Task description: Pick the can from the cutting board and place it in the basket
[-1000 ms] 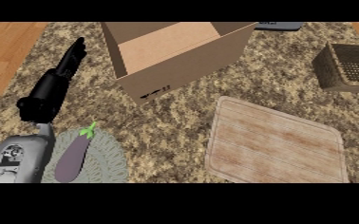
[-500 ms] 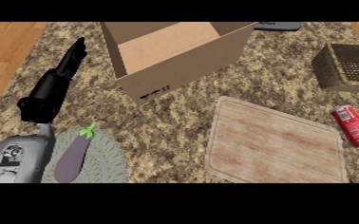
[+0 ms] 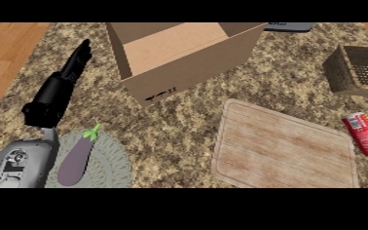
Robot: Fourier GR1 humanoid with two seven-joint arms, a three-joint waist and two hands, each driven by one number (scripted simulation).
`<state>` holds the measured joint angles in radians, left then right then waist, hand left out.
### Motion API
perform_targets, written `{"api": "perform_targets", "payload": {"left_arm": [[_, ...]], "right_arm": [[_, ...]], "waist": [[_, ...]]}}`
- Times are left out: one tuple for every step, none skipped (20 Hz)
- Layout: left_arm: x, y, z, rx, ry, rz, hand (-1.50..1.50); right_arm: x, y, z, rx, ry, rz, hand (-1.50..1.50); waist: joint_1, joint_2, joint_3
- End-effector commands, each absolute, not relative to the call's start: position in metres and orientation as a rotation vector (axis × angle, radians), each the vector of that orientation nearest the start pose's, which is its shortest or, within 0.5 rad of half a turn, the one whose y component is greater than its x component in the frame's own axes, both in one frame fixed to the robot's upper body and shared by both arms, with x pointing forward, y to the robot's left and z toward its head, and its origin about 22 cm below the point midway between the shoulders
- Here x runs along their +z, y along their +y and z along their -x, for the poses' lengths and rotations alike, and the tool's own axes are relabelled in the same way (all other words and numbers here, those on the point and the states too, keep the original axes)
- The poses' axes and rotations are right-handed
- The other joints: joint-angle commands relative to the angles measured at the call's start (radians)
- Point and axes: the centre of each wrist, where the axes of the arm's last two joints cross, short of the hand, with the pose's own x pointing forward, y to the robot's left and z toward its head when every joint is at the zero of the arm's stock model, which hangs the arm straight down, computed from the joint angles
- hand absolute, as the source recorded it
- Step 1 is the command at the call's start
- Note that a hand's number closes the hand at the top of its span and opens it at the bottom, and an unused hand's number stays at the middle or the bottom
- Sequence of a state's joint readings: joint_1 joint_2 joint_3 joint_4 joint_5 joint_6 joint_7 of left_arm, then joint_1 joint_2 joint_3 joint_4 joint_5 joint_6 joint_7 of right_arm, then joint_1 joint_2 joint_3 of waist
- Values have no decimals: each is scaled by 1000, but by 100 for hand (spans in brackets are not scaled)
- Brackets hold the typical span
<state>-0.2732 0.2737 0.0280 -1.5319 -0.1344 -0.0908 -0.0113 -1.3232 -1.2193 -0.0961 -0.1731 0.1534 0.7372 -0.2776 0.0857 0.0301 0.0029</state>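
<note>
A red can (image 3: 357,132) shows at the view's right edge, just past the right side of the wooden cutting board (image 3: 284,148) and cut off by the frame. I cannot tell whether anything holds it. The board's top is bare. The dark woven basket (image 3: 350,70) stands at the far right, above the can. My left hand (image 3: 63,85) rests at the left with straight fingers pointing away, far from the can and holding nothing. My right hand does not show.
A large open cardboard box (image 3: 179,53) stands at the centre back. A purple eggplant (image 3: 78,156) lies on a grey round mat (image 3: 115,163) at the lower left. A dark flat object (image 3: 289,27) lies behind the box.
The can was not in view a second ago; it came in at the right edge beside the board and has shifted slightly downward. The left hand has not moved.
</note>
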Motion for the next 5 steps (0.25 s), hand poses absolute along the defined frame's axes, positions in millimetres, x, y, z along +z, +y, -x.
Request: {"api": "perform_targets", "payload": {"left_arm": [[85, 257, -304, -444, -1774, -205, 0], [80, 264, -304, -433, -1775, -224, 0], [92, 264, -308, -424, -1803, -228, 0], [84, 268, -305, -435, -1784, -215, 0], [78, 269, -300, -422, -1771, -224, 0]], "right_arm": [[367, -555, -299, 291, -1669, 434, -150], [377, -564, -284, 272, -1672, 443, -150], [365, -564, -289, 227, -1681, 460, -150], [363, -568, -284, 183, -1680, 461, -150], [368, -576, -272, 162, -1687, 474, -150]], "waist": [[6, 8, 3], [-2, 11, 2], [4, 15, 5], [8, 16, 5], [4, 12, 5]]}}
